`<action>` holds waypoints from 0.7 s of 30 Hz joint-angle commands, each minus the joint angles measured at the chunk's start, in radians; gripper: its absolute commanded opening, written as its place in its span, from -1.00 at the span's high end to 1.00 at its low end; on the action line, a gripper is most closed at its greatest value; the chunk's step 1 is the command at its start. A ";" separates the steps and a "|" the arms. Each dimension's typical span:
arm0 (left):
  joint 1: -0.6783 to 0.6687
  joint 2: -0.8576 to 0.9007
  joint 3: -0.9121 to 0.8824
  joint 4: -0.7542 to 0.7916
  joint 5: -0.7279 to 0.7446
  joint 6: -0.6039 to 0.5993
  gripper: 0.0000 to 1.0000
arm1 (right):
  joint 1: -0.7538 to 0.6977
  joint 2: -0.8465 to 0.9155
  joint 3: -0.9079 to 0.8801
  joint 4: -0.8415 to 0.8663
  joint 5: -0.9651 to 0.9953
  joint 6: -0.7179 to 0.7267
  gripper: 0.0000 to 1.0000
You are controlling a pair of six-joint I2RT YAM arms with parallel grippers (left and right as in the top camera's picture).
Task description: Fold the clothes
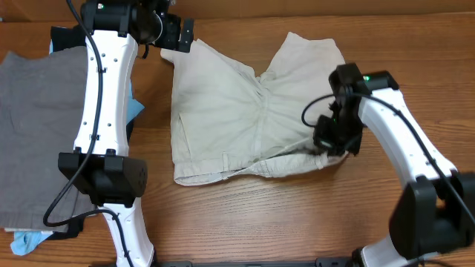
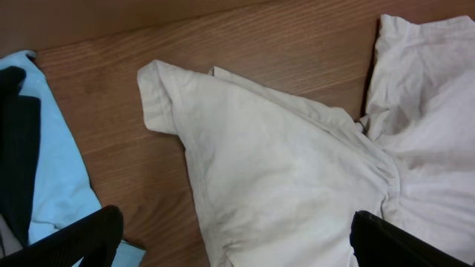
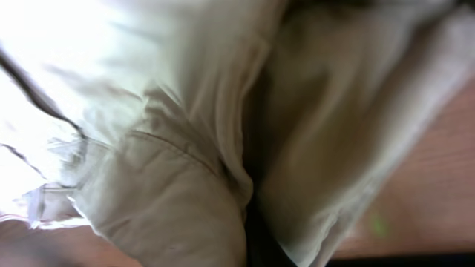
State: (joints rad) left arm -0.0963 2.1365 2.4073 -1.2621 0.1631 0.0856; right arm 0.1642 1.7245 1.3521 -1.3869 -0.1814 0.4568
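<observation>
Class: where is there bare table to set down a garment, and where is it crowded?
Free: bare wood on the near side of the shorts, between the left arm and right arm, and at the far right corner. Crowded: the left side, with the grey garment and light-blue cloth beside the left arm.

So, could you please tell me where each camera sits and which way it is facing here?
Overhead: above the wooden table, facing straight down on light beige cotton shorts; white left arm and right arm show.
Left wrist: on the left arm, facing down at a shorts leg and a light-blue cloth garment; left claw open, fingertips at the bottom.
Right wrist: pressed against blurred shorts fabric; right claw shut on it, barely visible.
Shared: all see the shorts.
</observation>
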 commanded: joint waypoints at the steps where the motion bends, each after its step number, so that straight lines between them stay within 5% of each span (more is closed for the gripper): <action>1: -0.009 0.005 -0.005 0.005 -0.005 0.039 -1.00 | -0.001 -0.146 -0.177 0.047 0.020 0.135 0.78; 3: -0.009 0.005 -0.005 0.005 -0.006 0.043 -0.99 | -0.001 -0.193 -0.243 0.063 0.019 0.169 0.71; 7: -0.010 0.006 -0.005 0.004 -0.005 0.052 -1.00 | -0.001 -0.274 -0.336 0.053 -0.006 0.202 -0.07; 12: -0.016 0.005 -0.005 -0.002 0.056 0.133 -1.00 | -0.001 -0.346 -0.298 0.068 -0.021 0.178 -0.40; 15: -0.032 0.006 -0.005 0.003 0.076 0.173 -1.00 | -0.003 -0.380 -0.248 0.170 -0.020 0.106 -0.96; 21: -0.082 0.013 -0.005 0.010 0.077 0.233 -1.00 | -0.003 -0.312 -0.236 0.439 -0.015 -0.003 -1.00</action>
State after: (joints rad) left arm -0.1471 2.1365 2.4073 -1.2564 0.2127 0.2531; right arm 0.1635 1.3689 1.0985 -0.9859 -0.1993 0.5224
